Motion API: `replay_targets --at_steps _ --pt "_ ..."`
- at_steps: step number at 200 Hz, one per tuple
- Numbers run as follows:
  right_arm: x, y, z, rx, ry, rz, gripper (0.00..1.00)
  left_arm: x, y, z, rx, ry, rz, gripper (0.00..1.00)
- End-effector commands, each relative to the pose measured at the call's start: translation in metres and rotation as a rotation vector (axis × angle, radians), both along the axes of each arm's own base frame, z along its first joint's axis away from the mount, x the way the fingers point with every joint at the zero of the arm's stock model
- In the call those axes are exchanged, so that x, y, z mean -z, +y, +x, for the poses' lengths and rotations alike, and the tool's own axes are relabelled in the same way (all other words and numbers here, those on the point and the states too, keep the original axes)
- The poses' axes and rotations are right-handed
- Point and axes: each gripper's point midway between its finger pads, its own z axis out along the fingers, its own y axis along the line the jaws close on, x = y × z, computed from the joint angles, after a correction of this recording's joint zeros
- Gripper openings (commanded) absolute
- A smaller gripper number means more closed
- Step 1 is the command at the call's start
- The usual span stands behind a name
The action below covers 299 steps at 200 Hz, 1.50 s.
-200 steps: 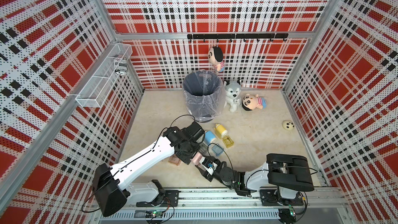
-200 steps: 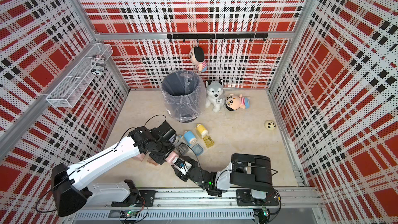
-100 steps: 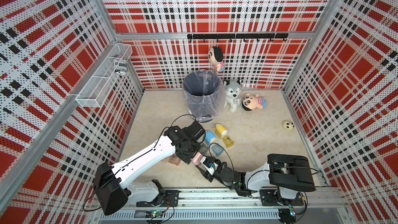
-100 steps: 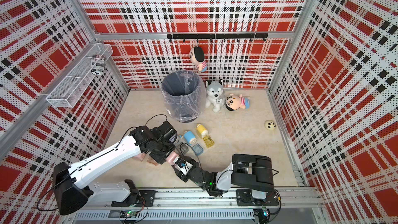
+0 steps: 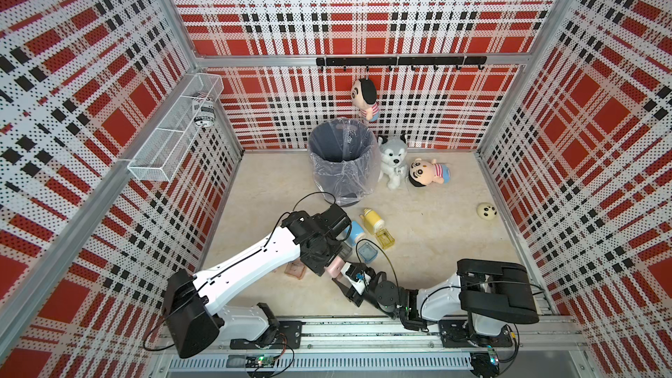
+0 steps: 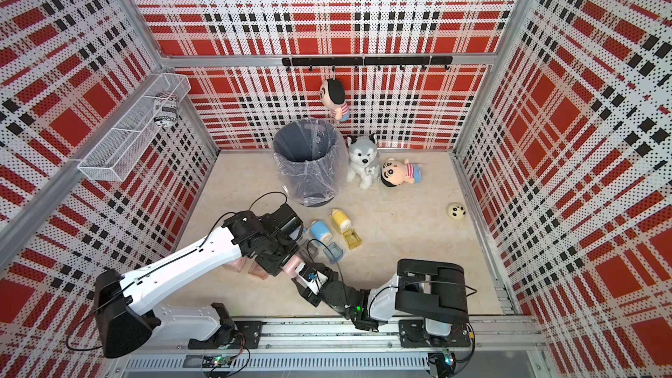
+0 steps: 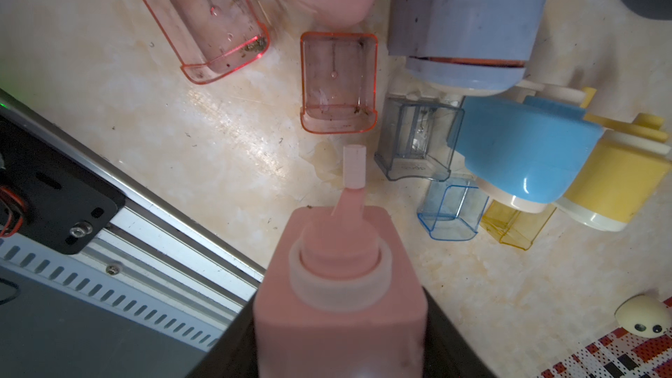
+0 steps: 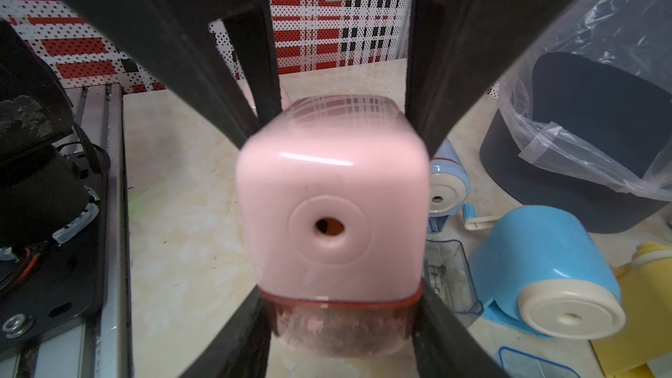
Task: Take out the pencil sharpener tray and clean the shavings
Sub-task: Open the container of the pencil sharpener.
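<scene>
Beige marbled tabletop: well short of the grey plastic-lined bin, the left gripper clamps the pink boxy plastic pencil sharpener, likely bracing it. The right gripper straddles its translucent red shavings-filled tray for pulling.

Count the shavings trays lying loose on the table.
5. A pink tray and a second pink tray lie near each other, a grey tray beside the second, and a blue tray and yellow tray by the blue sharpener. More may be hidden.
</scene>
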Motion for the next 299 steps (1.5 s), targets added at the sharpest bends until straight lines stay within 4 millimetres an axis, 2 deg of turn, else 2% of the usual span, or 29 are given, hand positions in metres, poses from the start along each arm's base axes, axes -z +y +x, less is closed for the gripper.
replay_targets --at_steps 1,31,101,124,167,199,216,246,299 --pt "-0.005 0.0 -0.009 -0.056 0.045 0.04 0.61 -0.012 0.006 0.019 0.011 -0.101 0.049 0.3" --pt "-0.005 0.002 -0.012 -0.083 0.04 0.033 0.62 -0.012 0.006 0.021 0.011 -0.104 0.056 0.3" --pt "-0.001 -0.006 0.003 0.018 -0.007 -0.002 0.59 -0.013 0.013 0.024 -0.013 -0.102 0.06 0.3" --pt "0.0 -0.006 0.007 0.043 -0.018 -0.005 0.63 -0.014 0.013 0.023 -0.019 -0.101 0.054 0.3" --pt "0.002 -0.003 0.003 0.024 -0.018 0.007 0.64 -0.012 0.016 0.022 -0.023 -0.092 0.056 0.3" --pt "0.002 0.003 0.004 0.021 -0.019 0.01 0.82 -0.014 0.016 0.022 -0.025 -0.098 0.052 0.3" --pt "0.004 0.007 0.006 0.028 -0.023 0.004 0.85 -0.014 0.016 0.022 -0.027 -0.099 0.048 0.3" --pt "0.009 0.014 0.013 0.061 -0.027 -0.022 0.82 -0.014 0.018 0.02 -0.028 -0.099 0.047 0.3" --pt "0.006 0.02 0.017 0.074 -0.035 -0.022 0.72 -0.013 0.02 0.018 -0.031 -0.098 0.046 0.3"
